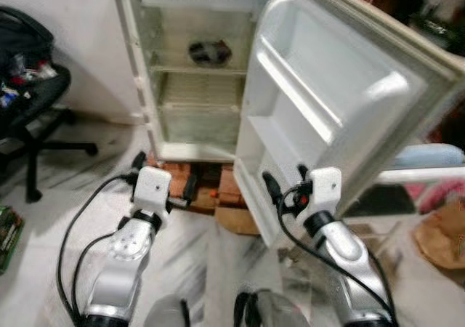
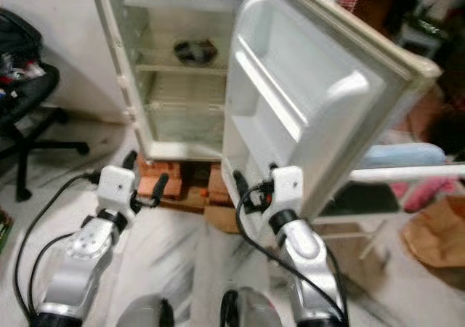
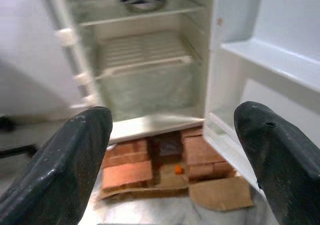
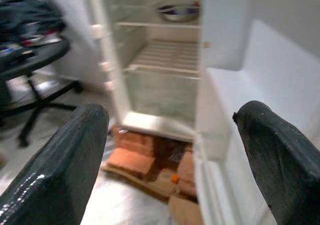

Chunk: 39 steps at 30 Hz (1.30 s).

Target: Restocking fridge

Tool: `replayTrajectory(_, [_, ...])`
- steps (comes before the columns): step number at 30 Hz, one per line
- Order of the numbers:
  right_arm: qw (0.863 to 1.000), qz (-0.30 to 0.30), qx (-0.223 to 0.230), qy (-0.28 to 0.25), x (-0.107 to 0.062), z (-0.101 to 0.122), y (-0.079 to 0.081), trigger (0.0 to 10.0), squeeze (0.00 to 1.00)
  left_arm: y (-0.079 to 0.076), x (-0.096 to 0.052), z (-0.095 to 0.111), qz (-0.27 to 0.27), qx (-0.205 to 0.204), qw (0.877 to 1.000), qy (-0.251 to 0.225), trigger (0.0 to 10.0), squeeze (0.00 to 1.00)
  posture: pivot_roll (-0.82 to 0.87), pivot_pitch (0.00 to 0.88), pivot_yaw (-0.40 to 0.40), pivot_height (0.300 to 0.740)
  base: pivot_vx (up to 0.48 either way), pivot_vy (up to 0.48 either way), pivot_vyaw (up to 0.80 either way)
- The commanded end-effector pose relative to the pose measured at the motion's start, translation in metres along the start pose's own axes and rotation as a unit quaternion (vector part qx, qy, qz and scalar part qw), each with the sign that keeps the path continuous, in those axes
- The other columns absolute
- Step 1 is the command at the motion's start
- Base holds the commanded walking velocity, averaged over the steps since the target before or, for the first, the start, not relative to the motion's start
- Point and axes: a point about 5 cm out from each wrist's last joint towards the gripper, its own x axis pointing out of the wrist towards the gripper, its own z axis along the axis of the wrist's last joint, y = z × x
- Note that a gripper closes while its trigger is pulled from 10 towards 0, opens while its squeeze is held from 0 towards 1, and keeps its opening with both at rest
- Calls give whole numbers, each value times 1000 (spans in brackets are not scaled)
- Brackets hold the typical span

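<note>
A small white fridge (image 1: 145, 87) stands ahead with its door (image 1: 341, 102) swung wide open toward my right. On its upper shelf rests a dark bowl (image 1: 209, 51); the bowl (image 3: 145, 0) holds something I cannot make out. The wire shelf (image 3: 142, 52) below is bare, and the door shelves (image 1: 287, 87) hold nothing. My left gripper (image 1: 163, 178) hangs open low in front of the fridge base. My right gripper (image 1: 287, 185) is open too, close to the door's lower inner edge. Neither holds anything.
The fridge sits on red bricks (image 1: 182, 178) with flattened cardboard (image 3: 220, 195) in front. A black office chair (image 1: 33, 102) piled with clutter stands at my left. At the right are a brown paper bag (image 1: 443, 236) and a white rack (image 1: 414, 174).
</note>
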Motion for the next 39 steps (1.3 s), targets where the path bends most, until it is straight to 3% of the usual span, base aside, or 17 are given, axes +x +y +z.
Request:
replayTrajectory(1, [1000, 3, -9, -1, 0, 3, -4, 10000, 0, -3, -2, -4, -2, -3, 1000, 10, 10000, 0, 21, 71, -37, 740, 0, 0, 0])
replayTrajectory(5, [999, 30, -13, 20, -1, -1, -8, 10000, 0, -2, -2, -4, 1, -4, 1000, 10, 10000, 0, 20, 71, -36, 740, 0, 0, 0])
replayTrajectory(8, [999, 11, -43, 25, 2, 0, -20, 10000, 0, 0, -1, -2, 9, -4, 1000, 8, 10000, 0, 21, 74, -35, 740, 0, 0, 0])
replayTrajectory(13, [996, -57, -71, 0, 12, 15, -47, 10000, 0, 9, 0, -2, 39, -17, 999, 14, 10000, 0, 25, 78, -35, 740, 0, 0, 0])
replayTrajectory(16, [987, -131, -87, -11, 15, 23, -68, 10000, 0, 13, -2, -3, 44, -9, 999, 13, 10000, 0, 34, 81, -37, 740, 0, 0, 0])
replayTrajectory(17, [987, -131, -87, -11, 15, 23, -68, 10000, 0, 13, -2, -3, 44, -9, 999, 13, 10000, 0, 34, 81, -37, 740, 0, 0, 0])
replayTrajectory(18, [981, -172, -92, -13, 12, 25, -79, 10000, 0, 15, -4, -2, 43, -6, 999, 11, 10000, 0, 39, 84, -37, 740, 0, 0, 0])
replayTrajectory(25, [955, -285, -86, 9, 0, 15, -109, 10000, 0, 18, -7, -6, 46, 1, 999, 25, 10000, 0, 47, 92, -31, 740, 0, 0, 0])
replayTrajectory(31, [958, -277, -82, -4, 14, 22, -116, 10000, 0, 18, -8, -5, 45, 6, 999, 28, 10000, 0, 56, 100, -22, 740, 0, 0, 0])
replayTrajectory(34, [963, -228, -143, -27, 42, 51, -119, 10000, 0, 21, -19, -8, 25, 16, 999, 36, 10000, 0, 77, 114, -5, 740, 0, 0, 0])
replayTrajectory(39, [961, -235, -141, -45, 54, 71, -126, 10000, 0, 32, -27, -13, 39, 24, 998, 48, 10000, 0, 93, 118, -13, 740, 0, 0, 0])
